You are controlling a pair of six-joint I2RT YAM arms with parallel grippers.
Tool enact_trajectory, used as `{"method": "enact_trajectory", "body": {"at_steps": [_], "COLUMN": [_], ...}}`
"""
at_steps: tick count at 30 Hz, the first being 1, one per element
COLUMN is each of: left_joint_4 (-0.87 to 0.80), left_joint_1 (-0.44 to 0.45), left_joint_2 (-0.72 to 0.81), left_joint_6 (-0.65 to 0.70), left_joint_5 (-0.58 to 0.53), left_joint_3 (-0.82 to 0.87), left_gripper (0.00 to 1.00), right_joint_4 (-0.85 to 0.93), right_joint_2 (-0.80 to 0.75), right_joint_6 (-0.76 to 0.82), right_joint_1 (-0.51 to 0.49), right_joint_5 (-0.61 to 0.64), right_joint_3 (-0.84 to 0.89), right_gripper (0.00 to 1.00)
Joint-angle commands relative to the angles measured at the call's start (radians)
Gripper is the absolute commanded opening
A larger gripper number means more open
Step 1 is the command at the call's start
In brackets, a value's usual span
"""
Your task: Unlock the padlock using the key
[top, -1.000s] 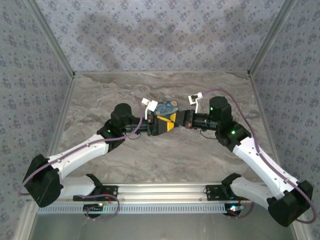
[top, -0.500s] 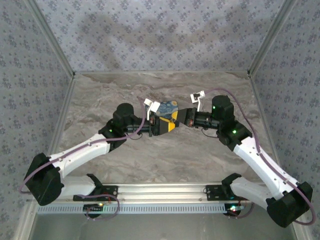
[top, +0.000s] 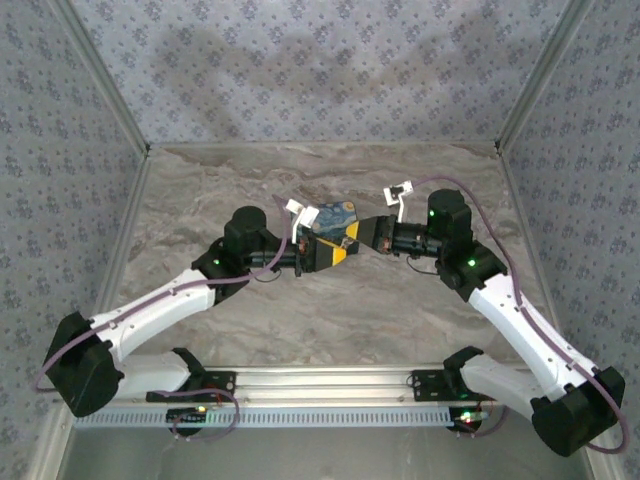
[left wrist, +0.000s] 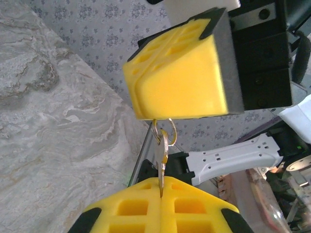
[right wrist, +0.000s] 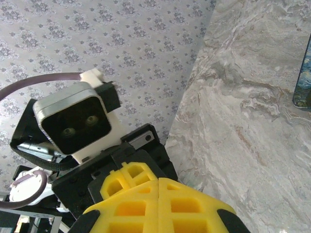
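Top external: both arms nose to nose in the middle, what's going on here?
The two arms meet over the table, close to the painted box. The left gripper is shut on the key, with the ring end sticking out toward the right gripper. The right gripper is shut too, its fingertips right at the ring. Whether it holds anything can't be told. The key is not in a lock at this moment.
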State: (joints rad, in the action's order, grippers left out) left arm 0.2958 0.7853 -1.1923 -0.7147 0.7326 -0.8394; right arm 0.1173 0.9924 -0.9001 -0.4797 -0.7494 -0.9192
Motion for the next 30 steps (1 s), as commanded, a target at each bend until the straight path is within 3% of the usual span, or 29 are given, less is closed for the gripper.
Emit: {"method": "enact_trajectory", "body": {"at_steps": [1, 6, 11, 17, 20, 23, 25, 28, 30], "left_joint_4": [-0.034, -0.081, -0.101, -0.091, -0.088, -0.087, -0.086, -0.088, -0.087], "left_joint_1": [-0.010, -0.010, -0.009, -0.009, -0.006, -0.005, -0.005, -0.005, -0.005], "left_joint_2": [0.030, 0.040, 0.037, 0.030, 0.025, 0.025, 0.028, 0.030, 0.030], "left_joint_6": [0.033, 0.056, 0.059, 0.054, 0.052, 0.054, 0.055, 0.054, 0.054], "left_joint_5": [-0.006, 0.001, 0.007, 0.013, 0.019, 0.021, 0.021, 0.018, 0.021], "left_joint_3": [-0.057, -0.068, -0.070, -0.069, -0.070, -0.071, -0.070, -0.070, -0.072], "left_gripper": [0.00, 0.02, 0.10, 0.11, 0.07, 0.00, 0.00, 0.00, 0.00], "right_joint_4": [0.044, 0.058, 0.043, 0.040, 0.044, 0.043, 0.042, 0.036, 0.025], "right_joint_2": [-0.027, -0.035, -0.035, -0.035, -0.035, -0.040, -0.046, -0.055, -0.058], "right_joint_6": [0.028, 0.042, 0.039, 0.039, 0.044, 0.050, 0.057, 0.059, 0.056], "right_joint_1": [0.002, 0.006, 0.004, 0.002, 0.002, 0.000, 0.001, -0.003, -0.009], "right_joint_5": [-0.051, -0.061, -0.076, -0.084, -0.083, -0.081, -0.075, -0.067, -0.068], "right_joint_3": [-0.007, -0.006, -0.005, -0.007, -0.005, 0.001, 0.002, 0.013, 0.022], "right_gripper": [0.04, 0.04, 0.04, 0.04, 0.04, 0.13, 0.17, 0.35, 0.37]}}
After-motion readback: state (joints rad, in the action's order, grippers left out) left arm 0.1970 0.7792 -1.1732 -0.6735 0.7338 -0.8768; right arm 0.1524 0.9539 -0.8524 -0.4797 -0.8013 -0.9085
